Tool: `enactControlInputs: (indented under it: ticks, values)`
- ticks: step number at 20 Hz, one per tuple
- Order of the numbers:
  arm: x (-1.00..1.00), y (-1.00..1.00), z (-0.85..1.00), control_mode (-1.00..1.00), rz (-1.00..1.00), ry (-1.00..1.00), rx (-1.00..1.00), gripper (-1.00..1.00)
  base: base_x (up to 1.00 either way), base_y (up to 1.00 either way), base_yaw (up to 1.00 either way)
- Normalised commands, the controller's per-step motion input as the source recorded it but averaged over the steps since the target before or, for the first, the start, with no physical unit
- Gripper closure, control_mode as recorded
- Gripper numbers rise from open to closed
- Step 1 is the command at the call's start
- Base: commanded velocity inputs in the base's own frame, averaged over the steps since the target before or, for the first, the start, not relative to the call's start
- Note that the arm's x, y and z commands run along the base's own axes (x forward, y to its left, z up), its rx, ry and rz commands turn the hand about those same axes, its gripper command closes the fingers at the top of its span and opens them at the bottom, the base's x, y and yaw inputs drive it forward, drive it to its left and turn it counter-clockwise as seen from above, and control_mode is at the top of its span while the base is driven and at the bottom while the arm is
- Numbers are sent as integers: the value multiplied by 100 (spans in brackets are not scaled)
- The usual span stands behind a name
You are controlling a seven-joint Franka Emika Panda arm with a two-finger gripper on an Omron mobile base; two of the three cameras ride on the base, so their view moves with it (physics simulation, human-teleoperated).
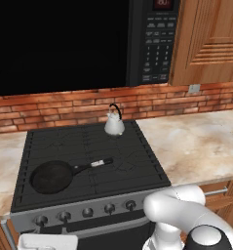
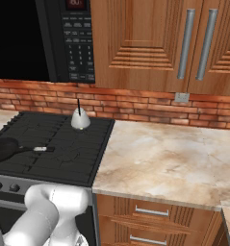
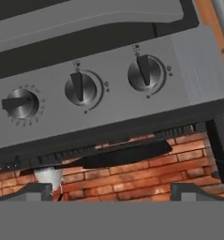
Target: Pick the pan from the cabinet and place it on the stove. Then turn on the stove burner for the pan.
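We see the pan (image 1: pixel 51 176) lying on the front left of the stove (image 1: pixel 132 166), handle pointing right toward the middle; in the right base view the pan (image 2: pixel 3 149) is cut off by the left edge. The kettle (image 1: pixel 114 124) stands at the back of the cooktop, well apart from it. In the hand view the fingers (image 3: pixel 111 191) stand wide, holding nothing, facing the knobs (image 3: pixel 80 88), which appear upside down; their markings are too small to read. The cabinet (image 2: pixel 150 43) is shut above the surface (image 2: pixel 169 158).

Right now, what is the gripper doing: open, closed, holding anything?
Gripper: open, holding nothing, facing the stove knobs.
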Motion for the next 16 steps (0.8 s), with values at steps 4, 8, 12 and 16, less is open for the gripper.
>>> enactControlInputs:
  ticks: [4, 8, 12, 16]
  values:
    - [24, 1, -25, -100, 0, 0, -7, -100, 0, 0, 0]
    - [28, 0, -29, -100, 0, 0, -7, -100, 0, 0, 0]
    - [22, 2, -26, -100, 0, -2, -7, -100, 0, 0, 0]
    - [3, 11, -23, -100, 0, -6, -4, -100, 0, 0, 0]
